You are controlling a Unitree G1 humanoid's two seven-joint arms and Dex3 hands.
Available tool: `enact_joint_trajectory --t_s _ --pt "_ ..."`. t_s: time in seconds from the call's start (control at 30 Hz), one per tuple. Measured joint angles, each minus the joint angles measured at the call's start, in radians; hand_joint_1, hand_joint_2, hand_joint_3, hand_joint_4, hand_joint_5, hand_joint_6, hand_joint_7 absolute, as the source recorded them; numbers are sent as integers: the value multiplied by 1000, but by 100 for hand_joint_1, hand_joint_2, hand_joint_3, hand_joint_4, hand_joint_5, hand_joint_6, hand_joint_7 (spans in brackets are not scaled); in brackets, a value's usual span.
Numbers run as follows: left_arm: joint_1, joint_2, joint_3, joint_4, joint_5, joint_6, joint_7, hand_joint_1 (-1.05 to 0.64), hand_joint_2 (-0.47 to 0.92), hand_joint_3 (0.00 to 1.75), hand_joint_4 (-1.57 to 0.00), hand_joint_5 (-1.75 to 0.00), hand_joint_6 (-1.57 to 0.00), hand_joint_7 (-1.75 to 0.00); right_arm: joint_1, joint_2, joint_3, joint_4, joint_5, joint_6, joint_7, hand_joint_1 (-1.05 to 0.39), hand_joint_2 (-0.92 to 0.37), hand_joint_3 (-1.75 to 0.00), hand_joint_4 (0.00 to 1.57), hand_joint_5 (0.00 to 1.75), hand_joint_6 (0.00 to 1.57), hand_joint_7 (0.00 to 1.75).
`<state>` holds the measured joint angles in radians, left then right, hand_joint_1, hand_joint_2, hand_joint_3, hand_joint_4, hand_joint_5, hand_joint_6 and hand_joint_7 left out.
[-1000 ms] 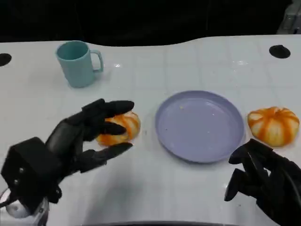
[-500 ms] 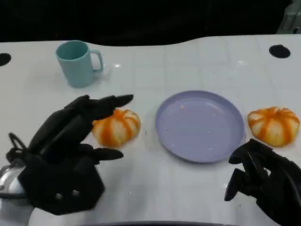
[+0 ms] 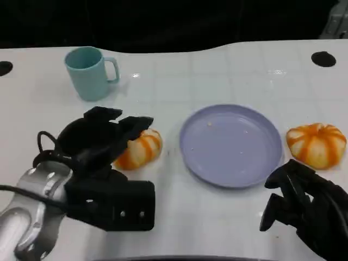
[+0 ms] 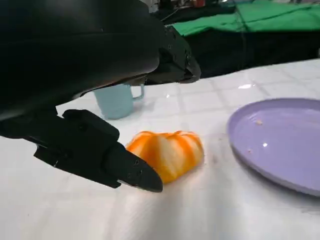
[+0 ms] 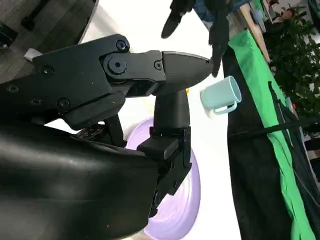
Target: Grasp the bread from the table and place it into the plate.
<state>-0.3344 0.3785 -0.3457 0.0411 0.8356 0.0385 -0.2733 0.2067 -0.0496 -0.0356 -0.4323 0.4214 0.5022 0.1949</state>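
An orange-and-white striped bread (image 3: pixel 140 150) lies on the white table, left of the lilac plate (image 3: pixel 231 145). My left hand (image 3: pixel 100 145) arches over it from the near left, fingers spread above its top. In the left wrist view the bread (image 4: pixel 167 152) sits in the gap between the thumb (image 4: pixel 125 167) and the upper fingers (image 4: pixel 172 55), touching neither. The plate (image 4: pixel 280 145) is bare. My right hand (image 3: pixel 304 209) hovers near the table's front right edge, holding nothing, fingers apart (image 5: pixel 170 65).
A second striped bread (image 3: pixel 316 144) lies right of the plate, just beyond my right hand. A teal mug (image 3: pixel 89 73) stands at the back left. Dark round holes (image 3: pixel 323 58) mark the table's far corners.
My left wrist has turned and the hand has come down over the bread, fingers now spread wider. The right hand, plate and both breads have stayed put.
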Motion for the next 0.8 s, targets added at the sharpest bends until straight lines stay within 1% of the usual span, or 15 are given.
enact_joint_trajectory --t_s 0.2,0.33,0.47,0.8 --pt "-113 -84 -70 190 37 110 0 -27 73 0 0 -23 -19 0 0 -1 -5 5 0 -4 6 -45 -92 -38 65 175 50 163" --pt "-189 -129 -101 333 50 146 27 -28 73 0 0 -20 -17 0 1 0 -9 7 2 -5 8 -44 -92 -37 65 175 50 162" --pt "-250 -168 -123 480 40 149 74 -30 75 1 0 -16 -16 0 3 -1 -10 9 3 -6 15 -45 -92 -38 65 175 50 161" --pt "-405 -237 -160 850 -5 99 223 -31 76 0 -5 -22 -23 -2 10 -1 -11 2 5 -6 20 -45 -92 -39 65 175 49 160"
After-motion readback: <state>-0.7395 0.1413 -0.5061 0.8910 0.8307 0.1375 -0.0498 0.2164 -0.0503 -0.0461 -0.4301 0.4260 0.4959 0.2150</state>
